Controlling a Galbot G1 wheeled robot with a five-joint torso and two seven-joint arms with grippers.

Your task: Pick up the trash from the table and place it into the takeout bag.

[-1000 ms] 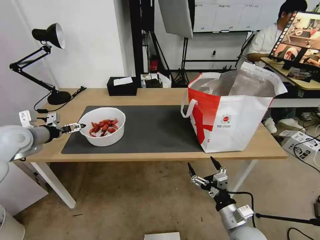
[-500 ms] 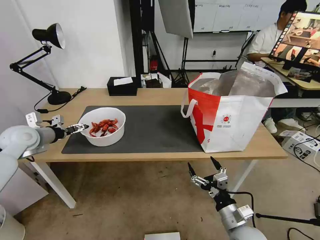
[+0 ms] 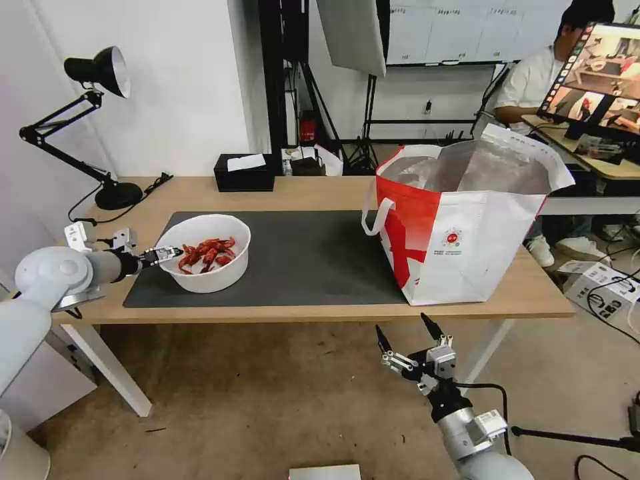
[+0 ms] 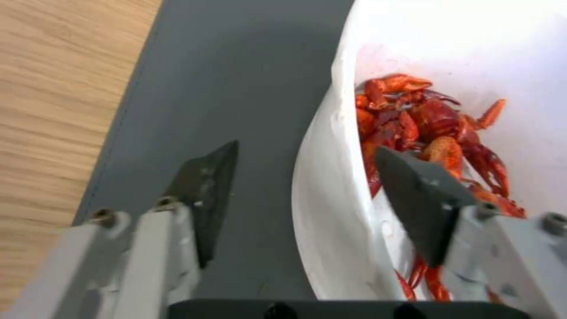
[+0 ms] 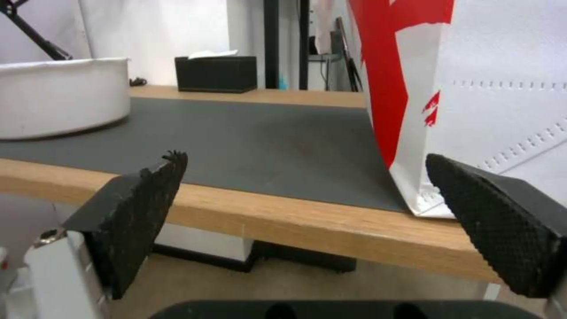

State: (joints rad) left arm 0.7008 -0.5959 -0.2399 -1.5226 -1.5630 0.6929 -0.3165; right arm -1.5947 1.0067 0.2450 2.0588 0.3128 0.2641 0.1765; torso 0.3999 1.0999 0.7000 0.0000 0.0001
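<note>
Wood surface [image 3: 313,190], grey mat. Our left gripper [image 4: 307,195] has jaws open astride the bowl [image 3: 205,252] rim, one outside, one over shells. Bag [image 3: 460,220] stands rightward; right gripper [image 3: 405,333] open in front of the edge.

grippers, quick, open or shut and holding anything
Left gripper: open, straddling the white bowl rim, not holding it.
Right gripper: open, empty, in front of the table edge.
</note>
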